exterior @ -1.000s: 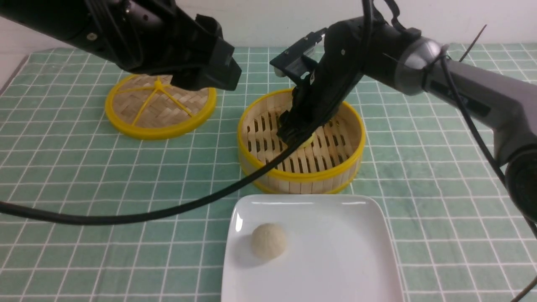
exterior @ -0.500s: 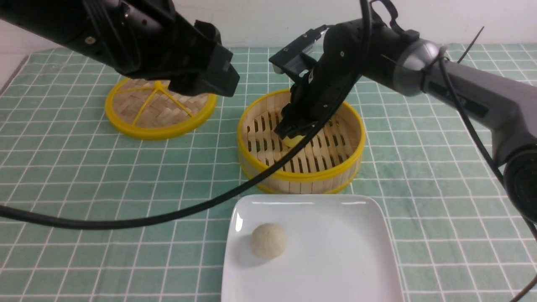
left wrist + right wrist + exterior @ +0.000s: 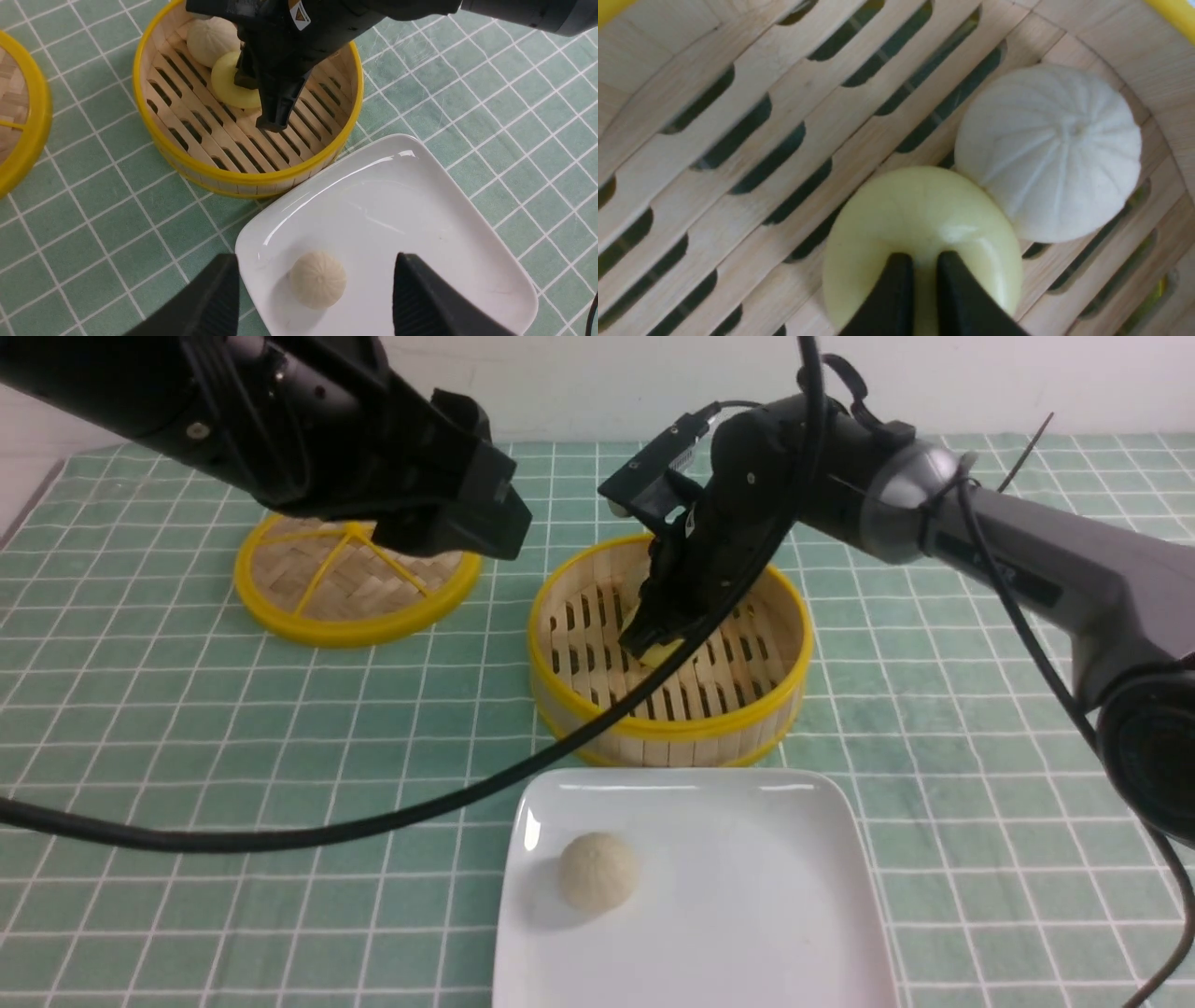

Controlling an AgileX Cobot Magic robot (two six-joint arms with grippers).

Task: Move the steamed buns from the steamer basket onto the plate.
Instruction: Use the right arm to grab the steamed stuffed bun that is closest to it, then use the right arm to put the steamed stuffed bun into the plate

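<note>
The bamboo steamer basket [image 3: 667,728] stands mid-table. Inside it my right gripper [image 3: 653,639] [image 3: 920,266] is shut on the pale yellow steamed bun [image 3: 920,219] [image 3: 229,86], its fingers pinching into the soft top. An off-white bun [image 3: 1048,151] [image 3: 212,39] lies against the yellow one, by the basket's far wall. The white square plate [image 3: 747,896] sits in front of the basket with another off-white bun [image 3: 598,871] [image 3: 317,280] on its left part. My left gripper [image 3: 315,259] hangs open high above the table, nothing between its fingers.
The flat woven lid [image 3: 355,579] with yellow spokes lies at the back left, partly under my left arm [image 3: 373,448]. A black cable [image 3: 373,817] sweeps across the green checked cloth from the left edge up to the basket.
My right gripper has closed on the pale yellow bun, squeezing it, and the wrist has sunk a little within the basket. The left arm has hardly moved.
</note>
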